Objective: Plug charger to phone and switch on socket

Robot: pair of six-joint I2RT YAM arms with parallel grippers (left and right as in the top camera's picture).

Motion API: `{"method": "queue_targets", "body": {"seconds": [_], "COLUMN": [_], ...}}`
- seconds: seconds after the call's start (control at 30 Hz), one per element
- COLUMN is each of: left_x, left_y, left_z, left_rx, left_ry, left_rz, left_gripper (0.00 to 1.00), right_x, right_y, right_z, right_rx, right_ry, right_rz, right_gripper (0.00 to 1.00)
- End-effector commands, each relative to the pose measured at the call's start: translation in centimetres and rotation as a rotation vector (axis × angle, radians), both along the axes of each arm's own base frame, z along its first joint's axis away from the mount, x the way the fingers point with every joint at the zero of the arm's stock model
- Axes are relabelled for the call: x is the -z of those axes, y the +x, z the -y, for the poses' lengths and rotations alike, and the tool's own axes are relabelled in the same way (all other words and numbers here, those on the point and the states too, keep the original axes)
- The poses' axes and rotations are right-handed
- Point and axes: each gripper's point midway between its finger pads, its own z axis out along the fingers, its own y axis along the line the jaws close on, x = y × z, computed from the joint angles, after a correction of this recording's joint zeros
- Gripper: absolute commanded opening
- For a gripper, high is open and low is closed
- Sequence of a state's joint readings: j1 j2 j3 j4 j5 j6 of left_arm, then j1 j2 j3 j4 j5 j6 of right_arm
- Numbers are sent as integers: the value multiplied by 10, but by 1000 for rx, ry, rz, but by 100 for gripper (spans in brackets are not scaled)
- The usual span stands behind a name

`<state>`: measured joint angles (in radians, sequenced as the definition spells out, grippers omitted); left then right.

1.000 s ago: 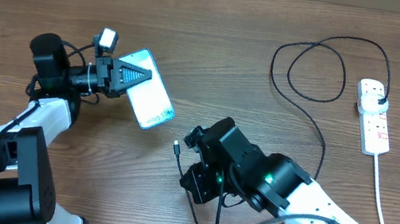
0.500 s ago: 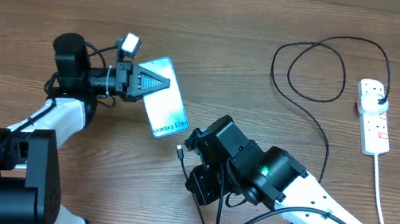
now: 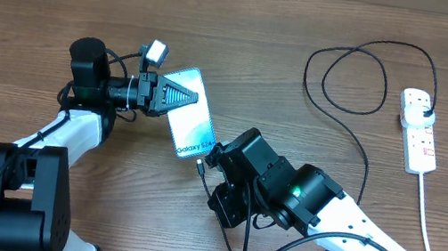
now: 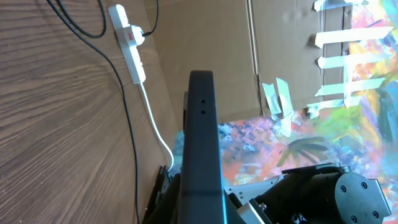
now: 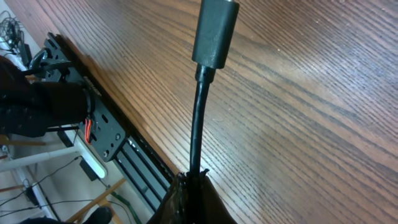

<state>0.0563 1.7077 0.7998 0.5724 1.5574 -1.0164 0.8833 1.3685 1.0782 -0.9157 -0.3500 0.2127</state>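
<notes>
The phone [image 3: 191, 120], teal screen up with dark text at its near end, hangs above the table with my left gripper [image 3: 185, 97] shut on its far end. In the left wrist view the phone [image 4: 202, 124] shows edge-on between the fingers. My right gripper [image 3: 211, 161] is shut on the charger cable [image 5: 198, 124] just behind its connector [image 5: 214, 31]. The connector tip [image 3: 200, 165] is close to the phone's near end; contact cannot be told. The cable loops [image 3: 349, 73] to a white plug [image 3: 426, 111] in the white socket strip [image 3: 419, 143], also seen as the socket [image 4: 129, 40] from the left wrist.
The socket's thick white cord [image 3: 426, 225] runs toward the front right edge. Slack black cable [image 3: 233, 240] curls beneath the right arm near the table's front edge. Cardboard and taped panels stand behind the table in the left wrist view.
My left gripper has carried the phone rightward and toward the right gripper. The right gripper shifted slightly, and the connector tip now sits close to the phone's near end.
</notes>
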Motion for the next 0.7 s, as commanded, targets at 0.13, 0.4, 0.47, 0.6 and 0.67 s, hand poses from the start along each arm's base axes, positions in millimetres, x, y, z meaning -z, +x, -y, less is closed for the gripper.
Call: {"method": "queue_targets", "body": {"seconds": [0.13,0.4,0.47,0.6,0.67], "left_x": [-4,-4,-4,-4,-4], "left_y": [-3,-4,-4,-4,-4], "left_z": [1,2,2,2,2], "left_rx": [26,28,28,28,28], "left_ry": [-6,-6,-6,-6,-6], "left_rz": [37,39,40,40,41], "left_gripper": [4,4,4,4,4], "right_x": [-14,-14,-14,-14,-14], "right_y": [13,15,19,22,22], "right_z": [-9,-9,-8,-8,-8], "right_rx": [1,6,23,31,30], "right_ry": [39,40,29,31,31], "right_rz": [58,67,81,90,90], "right_gripper": [4,4,4,4,4]}}
